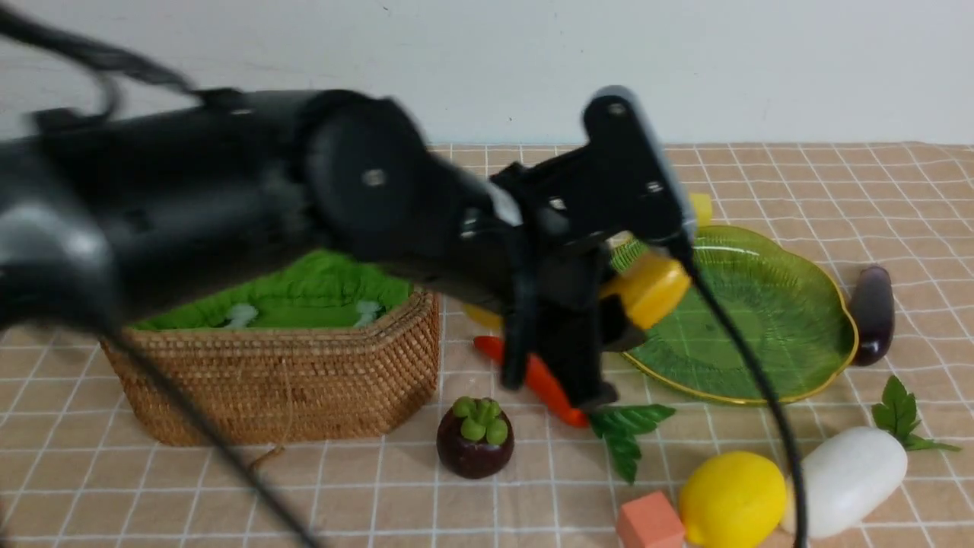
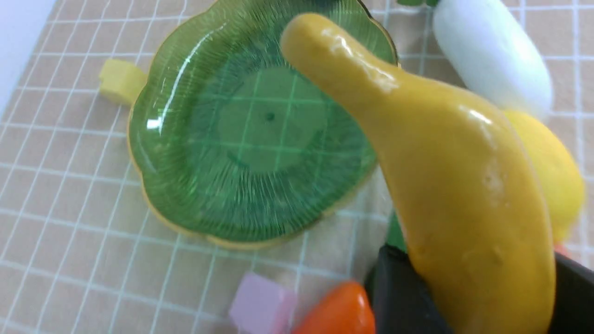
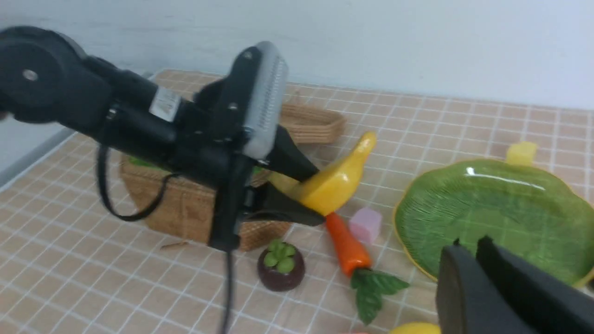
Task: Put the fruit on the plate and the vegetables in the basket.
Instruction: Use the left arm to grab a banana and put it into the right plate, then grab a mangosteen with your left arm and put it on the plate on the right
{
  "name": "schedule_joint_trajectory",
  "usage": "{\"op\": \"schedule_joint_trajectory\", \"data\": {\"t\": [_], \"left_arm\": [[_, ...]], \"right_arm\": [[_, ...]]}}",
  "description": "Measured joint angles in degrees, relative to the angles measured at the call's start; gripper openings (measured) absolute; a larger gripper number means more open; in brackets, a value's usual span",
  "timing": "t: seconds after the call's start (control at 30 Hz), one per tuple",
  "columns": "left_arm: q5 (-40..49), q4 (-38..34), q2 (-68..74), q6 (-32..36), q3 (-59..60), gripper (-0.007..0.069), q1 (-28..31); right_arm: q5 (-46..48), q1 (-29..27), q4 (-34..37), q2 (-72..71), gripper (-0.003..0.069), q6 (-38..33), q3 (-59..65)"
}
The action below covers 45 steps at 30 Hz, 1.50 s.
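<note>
Although the arm blurs part of the front view, the basket (image 1: 304, 380) is clear at 9 o'clock on the desk (image 1: 875, 190). At 5 o'clock from it stands the mangosteen (image 1: 475, 438), and at 1 o'clock from that lies the carrot (image 1: 544, 380).

Above the carrot, the left hand (image 3: 311, 192) is closed on the banana (image 1: 647, 289). It grips the thick part, so the thin end points out free. The banana hangs in the air at 9 o'clock of the plate (image 1: 761, 320), about at its rim.

The banana is glossy and smooth, so I judge it light, stiff and a little slippery. Its curve may let it turn between the fingers, so a hold near the middle seems safest. The plate looks like glass and is probably fragile, so the banana should be laid low, not dropped.

At 6 o'clock of the plate lies the lemon (image 1: 730, 498), at 5 o'clock the radish (image 1: 848, 479), and at 3 o'clock, just beside the rim, the eggplant (image 1: 873, 312).

The right hand (image 3: 466, 243) shows only in its own camera, almost closed and holding nothing.
</note>
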Motion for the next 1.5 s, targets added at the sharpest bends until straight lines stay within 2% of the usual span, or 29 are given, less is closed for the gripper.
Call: {"op": "schedule_joint_trajectory", "data": {"t": [0.07,0.1,0.13,0.23,0.27,0.3,0.43,0.5,0.57,0.6,0.63,0.67,0.73,0.8,0.87,0.9,0.93,1.0,1.1,1.17,1.2,1.3,1.37,1.4,1.43,1.5], "left_arm": [[3.1,-0.3,9.1,0.0,-10.8,0.0312,0.0],[3.5,-0.3,10.9,0.0,-11.8,0.0312,0.0],[6.5,-0.3,16.9,-0.1,-20.2,0.0312,0.0],[14.2,-0.2,30.1,-0.1,-38.1,0.0312,0.0],[14.6,-0.2,31.7,-0.1,-39.2,0.0312,0.0],[17.0,-0.2,36.9,-0.3,-47.5,0.0312,0.0],[16.2,-1.1,47.1,-0.3,-59.3,0.0323,0.1],[13.8,-1.9,48.9,-0.3,-60.4,0.0353,0.1],[8.6,-3.4,51.0,-0.4,-60.8,0.0471,0.1],[8.2,-3.5,51.1,-0.4,-60.8,0.0481,0.2],[8.0,-4.0,51.4,-0.5,-60.8,0.0559,0.2],[8.6,-4.5,51.3,-0.5,-60.8,0.0605,0.3],[9.7,-5.1,50.9,-0.5,-60.8,0.0633,0.3],[15.6,-5.8,48.3,-1.8,-60.8,0.0655,0.6],[19.2,-5.6,45.8,-5.1,-60.8,0.0634,0.6],[24.9,-4.7,42.0,-10.9,-60.8,0.0574,0.6],[28.1,-3.8,40.4,-13.5,-60.8,0.0541,0.6],[35.0,-0.9,34.8,-21.6,-60.9,0.0409,0.6],[38.8,6.2,24.4,-29.3,-55.8,0.0125,0.1],[39.0,10.4,18.1,-30.8,-49.8,0.0015,-0.3],[39.2,12.2,16.2,-31.0,-46.3,-0.0009,-0.6],[39.8,16.2,8.0,-30.3,-31.6,-0.0010,-0.7],[39.5,17.4,5.2,-28.7,-24.0,0.0032,-0.7],[38.5,17.8,4.5,-27.5,-19.7,0.0072,-0.7],[36.0,18.2,4.2,-25.7,-13.9,0.0144,-0.7],[32.3,19.1,4.6,-23.8,-9.5,0.0246,-0.7]], "right_arm": [[1.1,0.0,-3.8,0.0,0.0067,4.4,0.0],[1.4,0.0,-4.0,0.0,0.0067,5.0,0.0],[2.6,0.0,-5.0,0.0,0.0069,6.1,0.0],[5.5,0.0,-5.6,0.0,0.0072,6.9,0.0],[5.8,0.0,-5.6,0.0,0.0072,6.9,0.0],[6.5,0.0,-5.6,0.0,0.0074,6.9,0.0],[7.8,0.0,-5.6,0.0,0.0077,7.0,0.0],[8.1,0.0,-5.7,0.0,0.0078,7.0,0.0],[8.9,0.0,-5.8,0.0,0.0078,7.0,0.0],[9.1,0.0,-5.8,0.0,0.0078,7.0,0.0],[9.6,0.0,-5.8,0.0,0.0078,7.0,0.0],[9.8,0.0,-5.8,0.0,0.0078,7.0,0.0],[10.0,0.0,-5.8,0.0,0.0078,6.8,0.0],[10.3,0.0,-6.0,0.0,0.0080,6.3,0.0],[10.2,0.0,-6.0,0.0,0.0081,6.3,0.0],[10.4,0.0,-6.0,0.0,0.0083,6.3,0.0],[10.6,0.0,-6.0,0.0,0.0083,6.3,0.0],[11.4,0.0,-6.0,0.0,0.0085,6.3,0.1],[11.8,0.0,-6.2,0.0,0.0085,6.0,0.1],[12.0,0.0,-6.2,0.0,0.0085,5.7,0.1],[12.2,0.0,-6.2,0.0,0.0085,5.6,0.1],[12.6,0.0,-6.2,0.0,0.0087,5.2,0.1],[12.8,0.0,-6.2,0.0,0.0087,4.8,0.1],[12.8,0.0,-6.2,0.0,0.0087,4.8,0.1],[12.8,0.0,-6.2,0.0,0.0087,4.8,0.1],[12.9,0.0,-6.2,0.0,0.0087,4.8,0.1]]}}
